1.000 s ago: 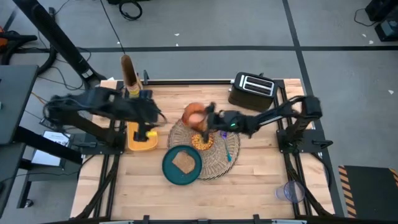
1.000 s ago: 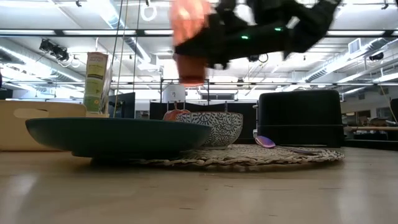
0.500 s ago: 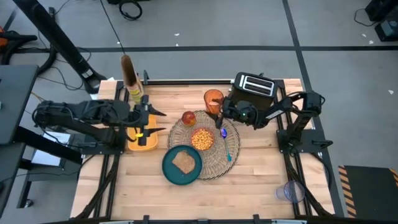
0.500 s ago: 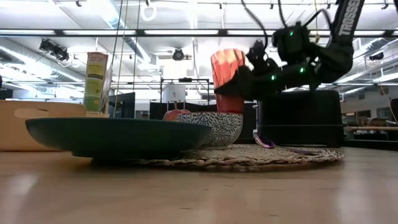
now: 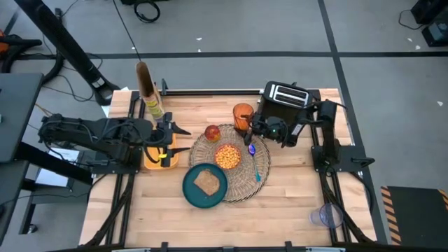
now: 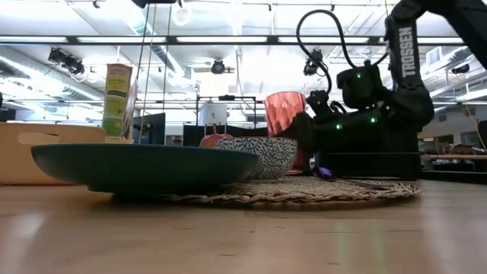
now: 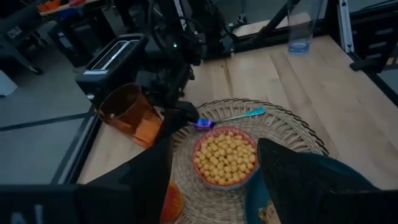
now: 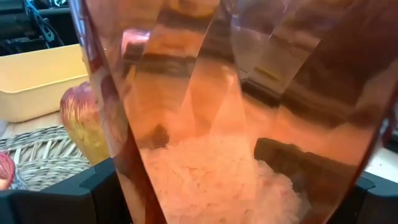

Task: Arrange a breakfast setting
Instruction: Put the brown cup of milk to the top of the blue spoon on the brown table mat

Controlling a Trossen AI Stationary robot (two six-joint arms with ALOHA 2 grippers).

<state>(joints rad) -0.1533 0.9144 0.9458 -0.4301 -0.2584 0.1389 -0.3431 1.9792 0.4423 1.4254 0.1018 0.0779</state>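
The round straw placemat (image 5: 245,178) lies mid-table. On it are the teal plate (image 5: 192,192) with the toast (image 5: 206,182) at its near left, the pink bowl (image 5: 227,155) of cereal in the middle, the red apple (image 5: 212,132) at its far left and the blue spoon (image 5: 255,162) at the right. My right gripper (image 5: 253,127) is around the orange cup (image 5: 243,115) at the mat's far edge, beside the toaster. My left gripper (image 5: 175,138) is open and empty over a yellow tray, left of the mat. My right gripper has the orange cup between its two fingers (image 8: 106,186), one on each side, about midway up the cup. The fingers come level from the table's right. The cup is upright (image 6: 284,114); the bowl hides its base in the low view, so whether it stands on the table cannot be told.
A black toaster (image 5: 283,100) stands at the far right, close behind my right gripper. A yellow tray (image 5: 159,159) and a tall carton (image 5: 147,87) are at the far left. A clear cup (image 5: 327,215) stands at the near right.
My right gripper has carried the orange cup from high above the apple toward the table's far right and down to the mat's far edge by the toaster. The cup has come upright. My left arm has stayed about where it was, over the yellow tray.
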